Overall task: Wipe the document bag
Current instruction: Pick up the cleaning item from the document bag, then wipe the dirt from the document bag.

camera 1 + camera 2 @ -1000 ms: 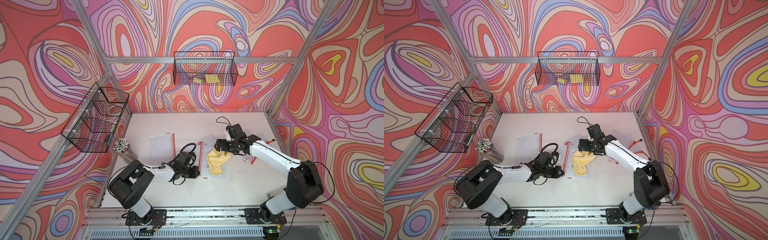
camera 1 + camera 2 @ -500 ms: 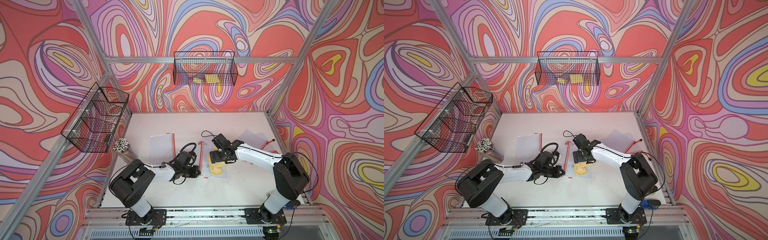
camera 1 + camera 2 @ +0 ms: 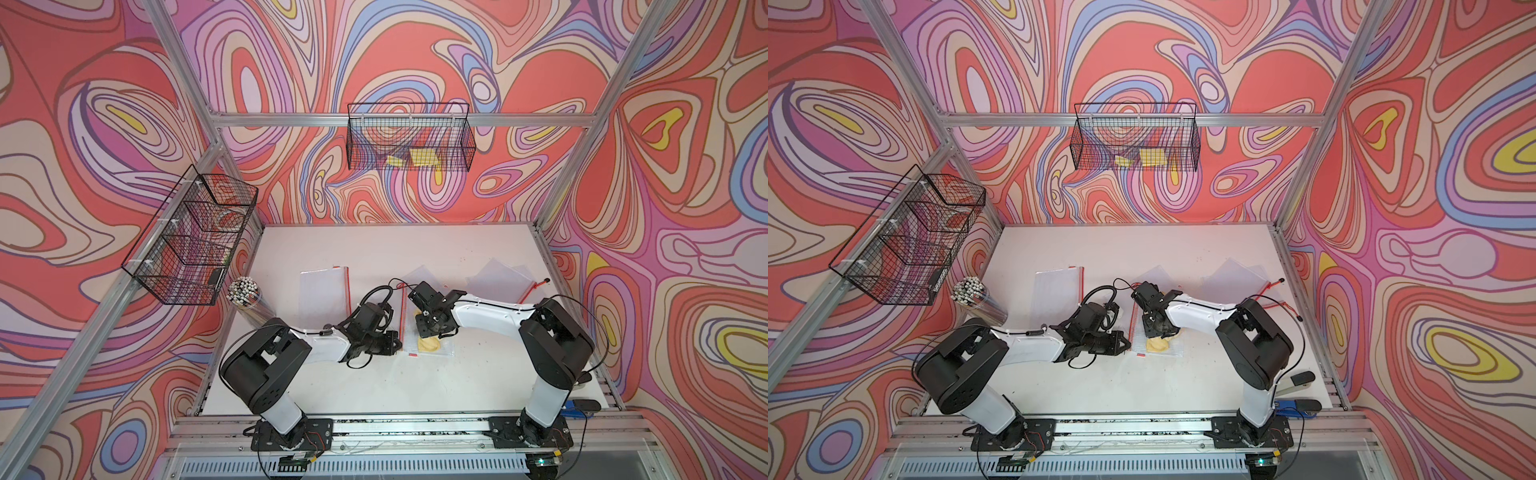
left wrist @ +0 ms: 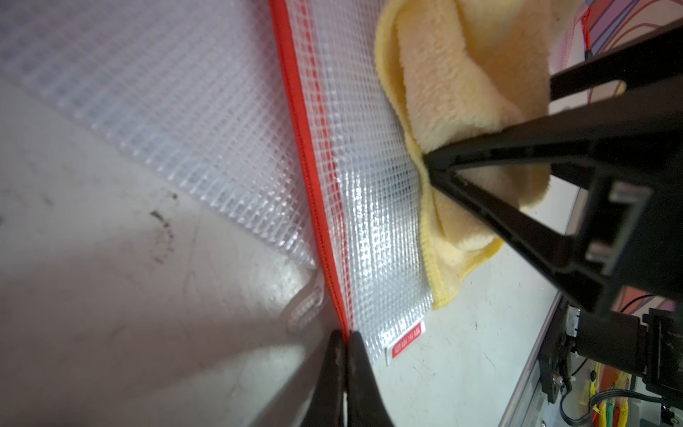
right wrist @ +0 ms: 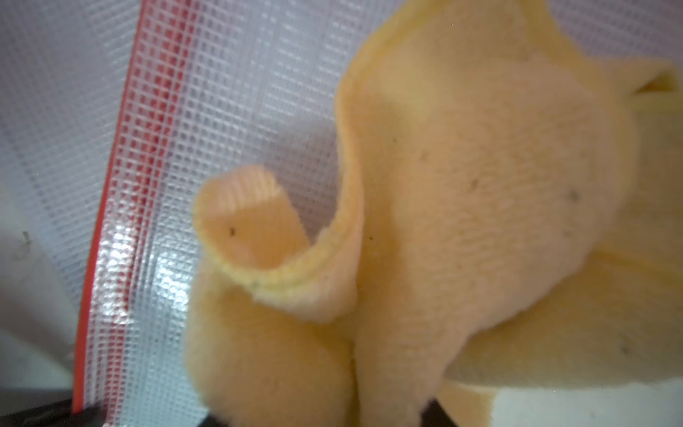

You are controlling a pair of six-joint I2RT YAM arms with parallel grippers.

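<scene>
The document bag (image 3: pixel 409 328), clear mesh with a red zip edge, lies flat mid-table in both top views. A crumpled yellow cloth (image 3: pixel 430 345) rests on it. My left gripper (image 4: pixel 345 338) is shut on the bag's red zip edge at its near corner (image 3: pixel 1127 343). My right gripper (image 3: pixel 432 334) is down on the cloth. In the right wrist view the cloth (image 5: pixel 462 222) bulges up, bunched between the two dark fingertips (image 5: pixel 218 417). The left wrist view shows the bag (image 4: pixel 373 207) with a right finger (image 4: pixel 491 210) pressing into the cloth (image 4: pixel 462 92).
Another clear zip bag (image 3: pixel 324 291) lies to the left, and two more at the back middle (image 3: pixel 419 276) and back right (image 3: pixel 498 278). A cup of pens (image 3: pixel 245 295) stands at the left edge. Wire baskets hang on the back wall (image 3: pixel 409 141) and left wall (image 3: pixel 191 237).
My right arm drew back toward me from the far side of the cloth and came down over it, and its wide-open jaws closed in on the cloth. The left arm held still on the zip edge.
</scene>
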